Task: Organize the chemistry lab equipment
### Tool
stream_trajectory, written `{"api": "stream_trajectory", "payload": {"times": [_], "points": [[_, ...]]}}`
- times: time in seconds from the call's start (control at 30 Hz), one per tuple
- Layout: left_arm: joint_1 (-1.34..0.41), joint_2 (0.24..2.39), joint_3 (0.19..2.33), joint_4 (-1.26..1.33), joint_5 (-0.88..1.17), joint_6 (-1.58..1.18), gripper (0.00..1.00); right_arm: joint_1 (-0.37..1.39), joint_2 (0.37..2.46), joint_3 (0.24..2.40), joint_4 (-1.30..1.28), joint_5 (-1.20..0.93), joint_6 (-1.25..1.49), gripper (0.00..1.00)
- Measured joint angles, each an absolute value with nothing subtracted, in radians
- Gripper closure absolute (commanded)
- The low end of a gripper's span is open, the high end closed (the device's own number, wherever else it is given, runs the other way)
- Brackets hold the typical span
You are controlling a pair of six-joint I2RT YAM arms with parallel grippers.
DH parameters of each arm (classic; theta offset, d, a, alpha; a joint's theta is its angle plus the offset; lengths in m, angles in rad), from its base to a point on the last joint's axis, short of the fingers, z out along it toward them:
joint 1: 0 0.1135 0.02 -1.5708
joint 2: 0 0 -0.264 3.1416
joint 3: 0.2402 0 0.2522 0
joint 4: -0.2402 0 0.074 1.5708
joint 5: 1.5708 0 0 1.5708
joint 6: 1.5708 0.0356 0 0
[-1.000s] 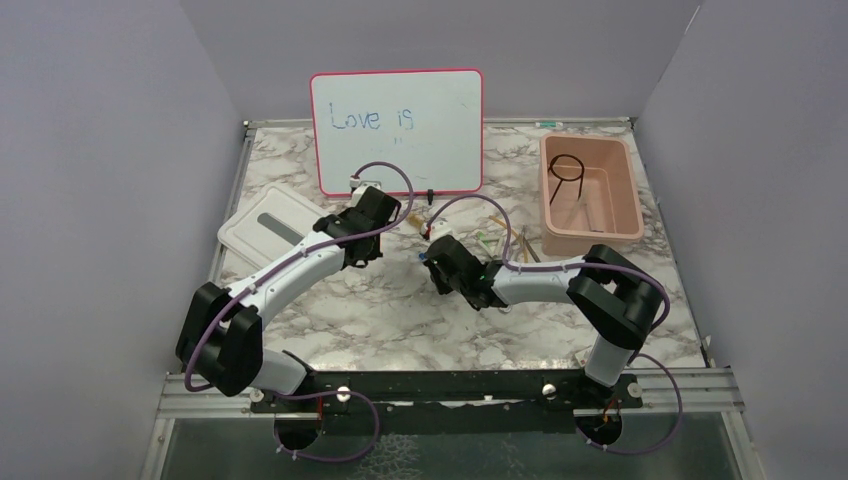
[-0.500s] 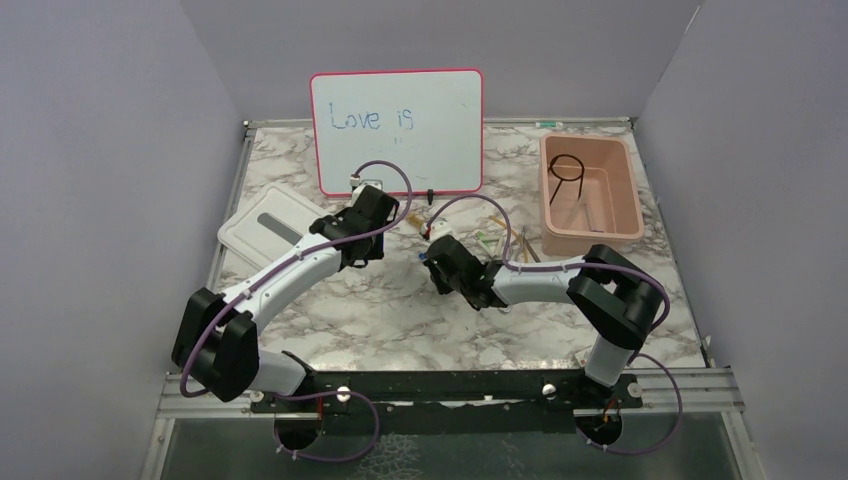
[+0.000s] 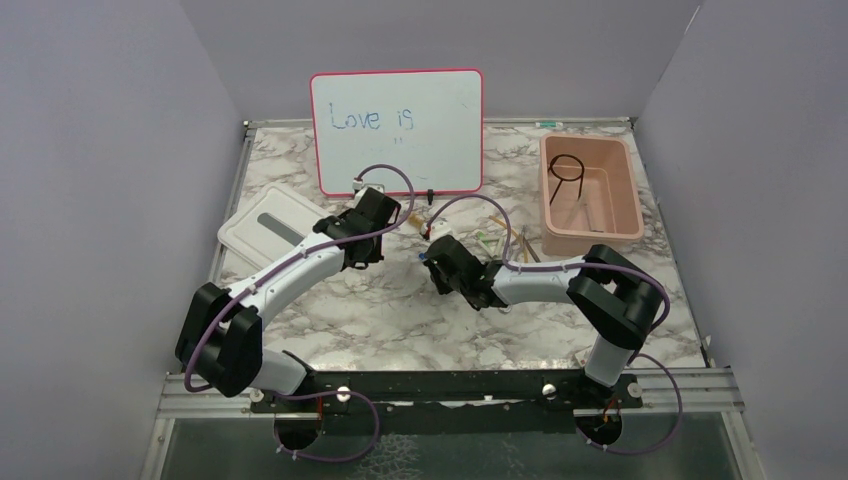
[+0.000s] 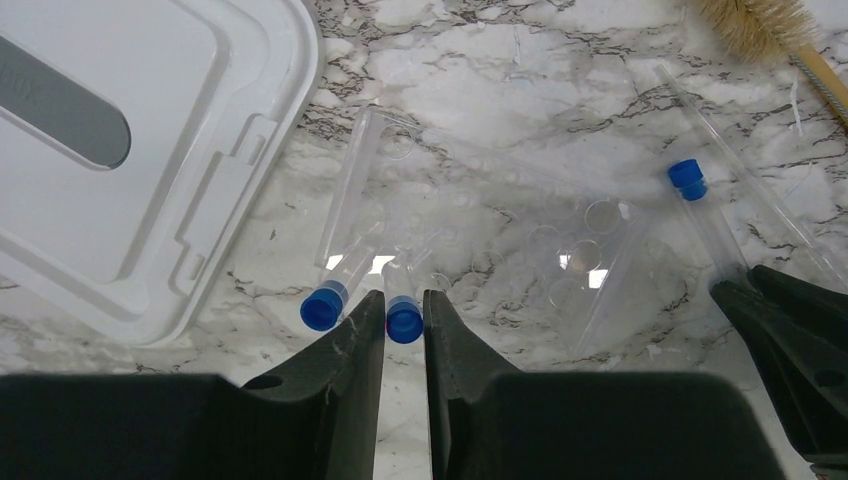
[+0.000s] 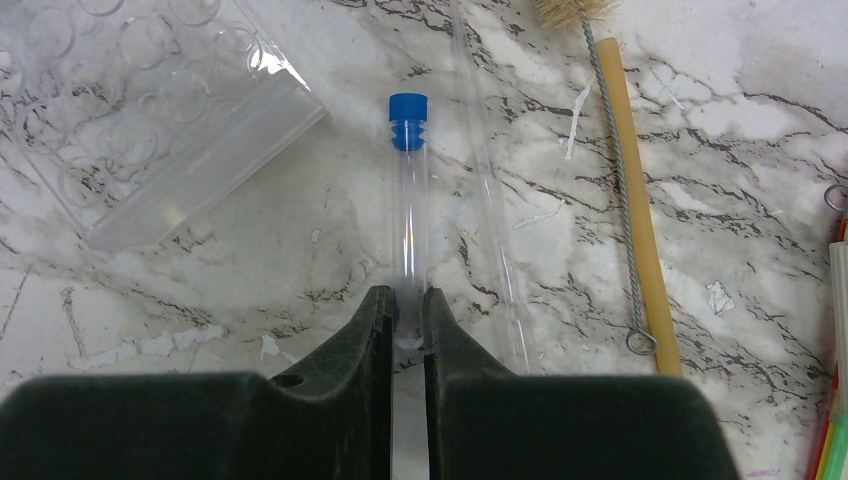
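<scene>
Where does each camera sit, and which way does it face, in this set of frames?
Top: above and behind the arms, facing down at the table; both show whole.
Left wrist: looks down past the left tool at the lid and blue-capped tubes.
Right wrist: looks down past the right tool along one tube.
Shared: both wrists see that tube and the clear tray.

Left wrist view: white lid (image 4: 150,140) and brush head (image 4: 755,18) partly beyond frame edges.
</scene>
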State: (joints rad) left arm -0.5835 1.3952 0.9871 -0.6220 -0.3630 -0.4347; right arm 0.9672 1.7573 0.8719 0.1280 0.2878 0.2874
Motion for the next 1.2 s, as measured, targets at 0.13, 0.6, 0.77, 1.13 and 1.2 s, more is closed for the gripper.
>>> {"api": "stream_trajectory", "payload": {"times": [0.13, 0.6, 0.77, 1.13, 1.2], "points": [[-0.583, 1.395, 0.987, -0.629, -0.364, -0.433, 0.79, 0.968, 1.757, 0.872, 0.128, 0.288, 0.287, 0.97], [-0.583, 1.382, 0.984, -0.640, -0.382, -0.433, 0.76, 0.968, 1.757, 0.872, 0.128, 0.288, 0.287, 0.97], [-0.582, 1.382, 0.983, -0.650, -0.393, -0.434, 0.73, 0.967, 1.757, 0.872, 0.128, 0.288, 0.288, 0.97], [-0.579, 1.359, 0.979, -0.670, -0.409, -0.437, 0.70, 0.968, 1.757, 0.871, 0.128, 0.288, 0.288, 0.97], [-0.578, 1.359, 0.979, -0.672, -0.410, -0.437, 0.68, 0.967, 1.757, 0.871, 0.129, 0.288, 0.288, 0.98]]}}
